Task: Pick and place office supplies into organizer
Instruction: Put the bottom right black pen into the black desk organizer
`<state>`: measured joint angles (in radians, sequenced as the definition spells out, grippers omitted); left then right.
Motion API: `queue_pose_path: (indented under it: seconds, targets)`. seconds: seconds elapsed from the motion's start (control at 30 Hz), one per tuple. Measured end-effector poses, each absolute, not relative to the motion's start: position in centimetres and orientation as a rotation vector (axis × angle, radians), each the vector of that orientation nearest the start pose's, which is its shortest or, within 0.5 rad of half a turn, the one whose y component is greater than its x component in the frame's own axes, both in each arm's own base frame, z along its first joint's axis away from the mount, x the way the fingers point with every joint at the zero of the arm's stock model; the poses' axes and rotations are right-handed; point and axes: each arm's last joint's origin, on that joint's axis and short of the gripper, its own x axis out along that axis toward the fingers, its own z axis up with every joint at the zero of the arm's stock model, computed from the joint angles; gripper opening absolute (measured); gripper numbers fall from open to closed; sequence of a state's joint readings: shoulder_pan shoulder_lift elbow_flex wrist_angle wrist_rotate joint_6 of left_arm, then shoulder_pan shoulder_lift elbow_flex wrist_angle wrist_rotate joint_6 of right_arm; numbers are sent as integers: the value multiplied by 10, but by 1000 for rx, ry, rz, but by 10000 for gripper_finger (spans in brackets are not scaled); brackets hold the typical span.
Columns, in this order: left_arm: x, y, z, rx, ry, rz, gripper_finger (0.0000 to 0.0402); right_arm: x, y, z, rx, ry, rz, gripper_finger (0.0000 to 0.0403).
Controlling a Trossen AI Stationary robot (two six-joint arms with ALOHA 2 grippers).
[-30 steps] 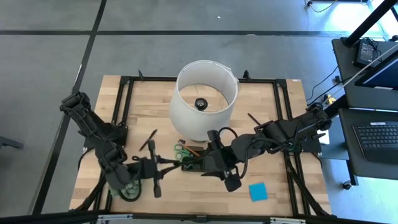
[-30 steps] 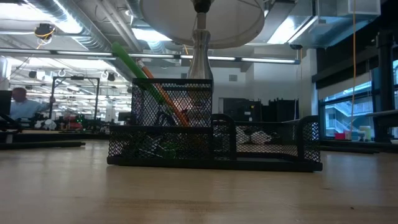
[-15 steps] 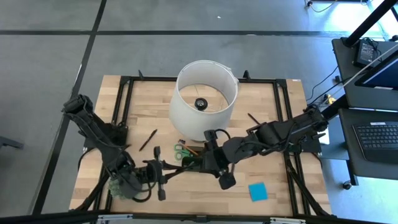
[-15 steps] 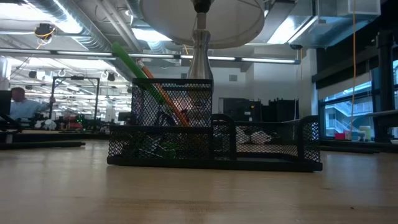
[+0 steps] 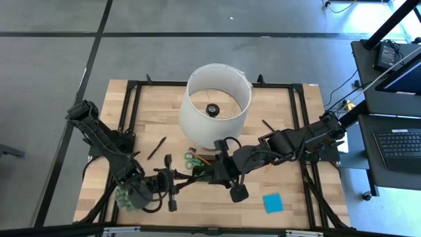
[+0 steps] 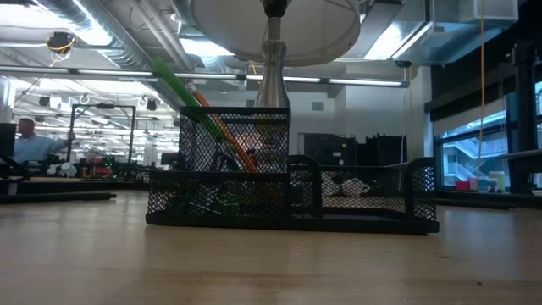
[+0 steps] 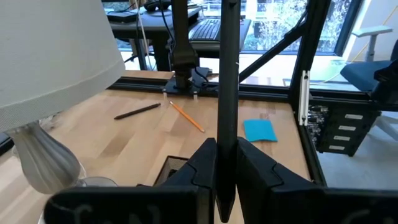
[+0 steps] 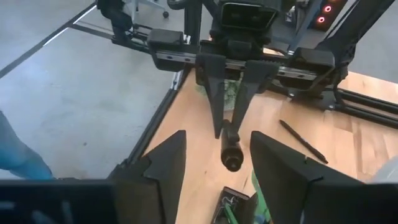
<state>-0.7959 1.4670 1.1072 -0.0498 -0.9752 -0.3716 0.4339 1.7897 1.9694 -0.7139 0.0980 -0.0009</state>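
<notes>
Your left gripper (image 8: 229,124) is clamped narrow on a dark pen (image 8: 231,152), holding it above the surface (image 6: 271,263). The pen's long axis points straight at your right gripper (image 8: 217,134). From the right wrist view, the pen's free end sits in the gap between the right gripper's fingers. They stand apart on either side of it and aren't pinching it yet.

So it looks like a handover, and lining up along the pen is the whole game. The right arm is the one nearer the organizer (image 6: 237,144), which sits mid-surface just below it, with scissors and pencils already inside.
</notes>
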Motion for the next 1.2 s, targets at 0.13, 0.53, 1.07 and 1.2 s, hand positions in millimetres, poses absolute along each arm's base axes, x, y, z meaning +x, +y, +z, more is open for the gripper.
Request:
queue_pose_path:
  seconds: [0.13,0.53,1.07,1.2]
  targets:
    - [241,-212,303,-51,221,221,33,356,162,415,-141,518,331,151]
    - [241,-212,303,-33,223,217,37,356,161,416,-149,507,302,58]
    - [241,-213,302,0,239,176,54,355,160,415,-131,521,283,41]
    - [241,-214,302,33,254,130,83,354,160,413,-130,552,284,41]
